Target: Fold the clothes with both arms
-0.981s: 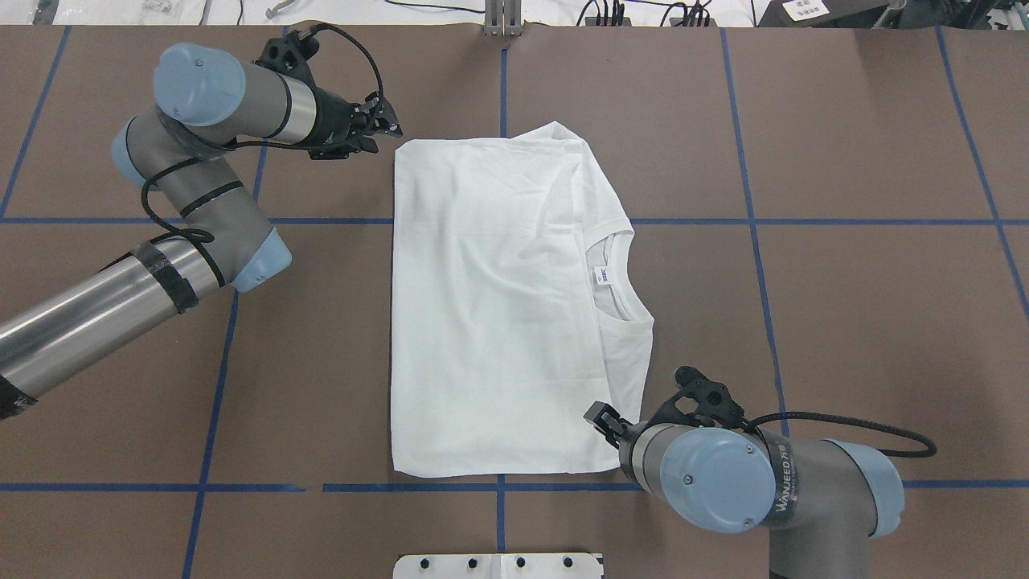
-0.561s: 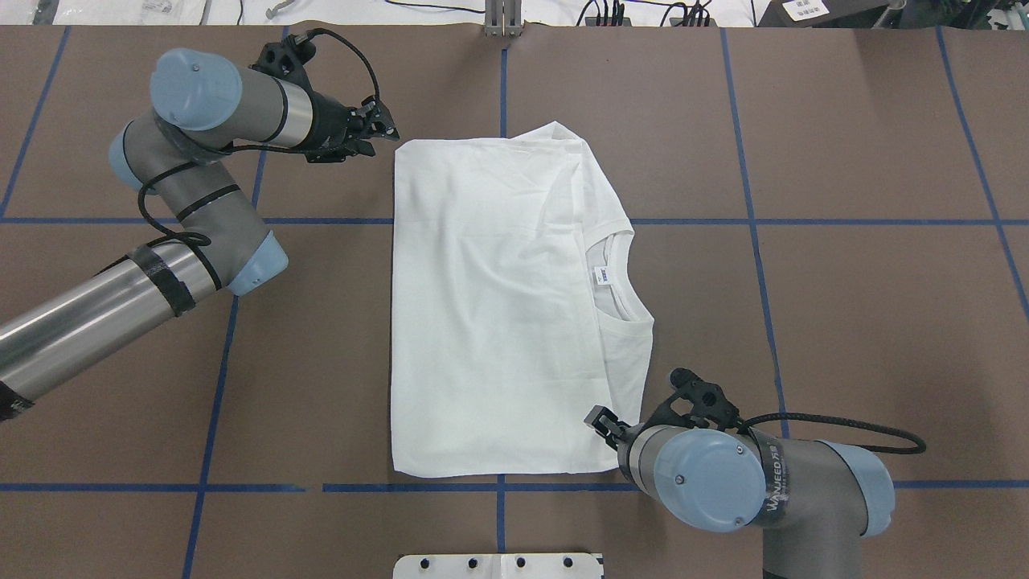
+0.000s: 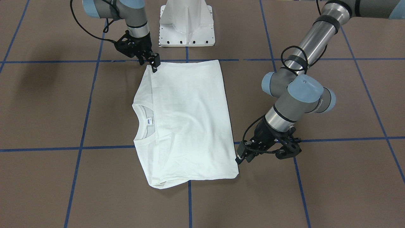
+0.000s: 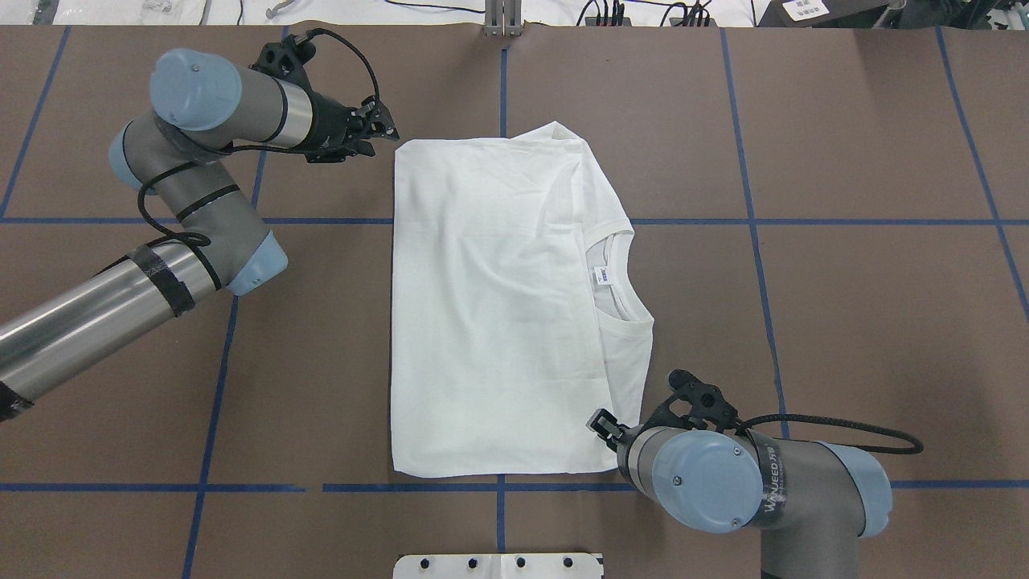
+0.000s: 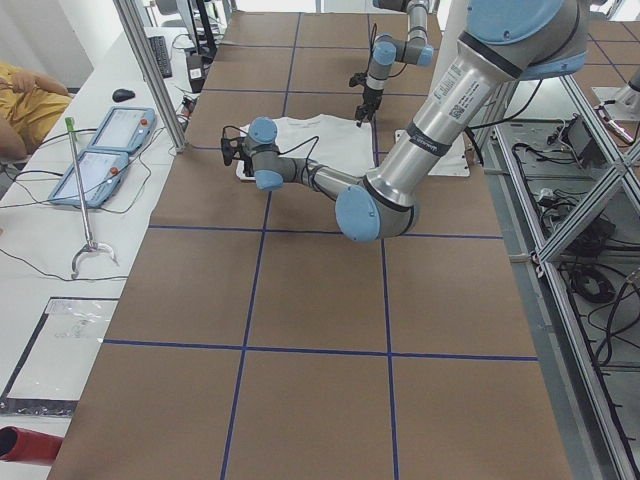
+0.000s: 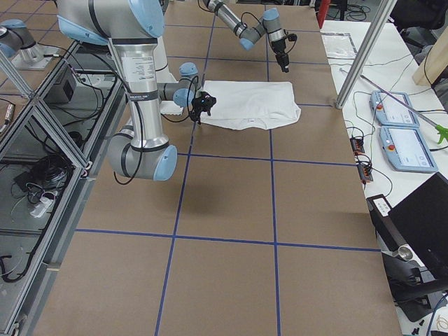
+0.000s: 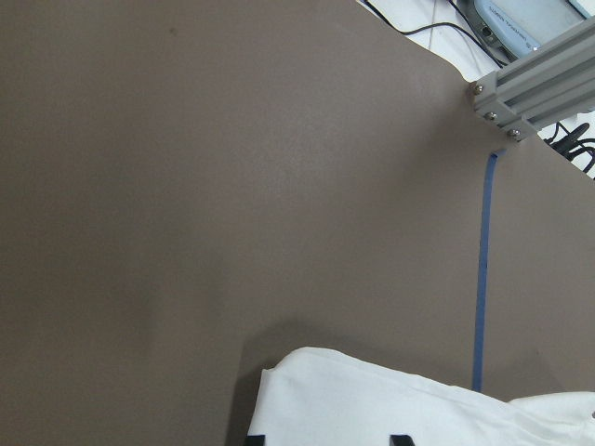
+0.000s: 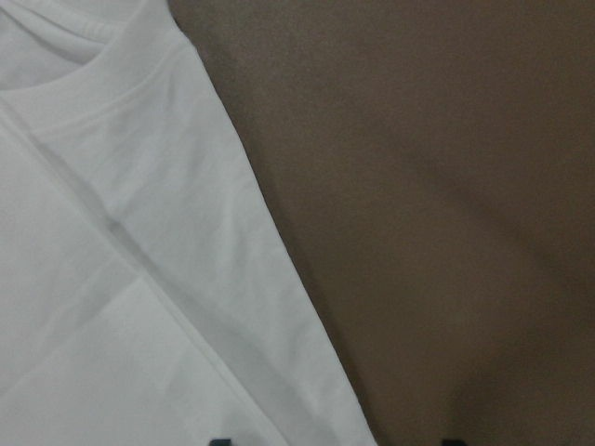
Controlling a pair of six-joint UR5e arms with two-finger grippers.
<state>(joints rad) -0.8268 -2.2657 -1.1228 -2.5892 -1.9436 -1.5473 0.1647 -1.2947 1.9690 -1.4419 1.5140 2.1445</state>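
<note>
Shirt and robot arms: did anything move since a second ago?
Barely. The left arm drew back slightly from the far corner of the shirt; the right arm slid slightly left in the overhead view. No jaws grabbed or released anything. The shirt stayed put, folded the same.

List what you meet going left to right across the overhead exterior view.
left arm → left gripper → T-shirt → right arm. The right gripper is left out, since it sits over the T-shirt's near right corner.
</note>
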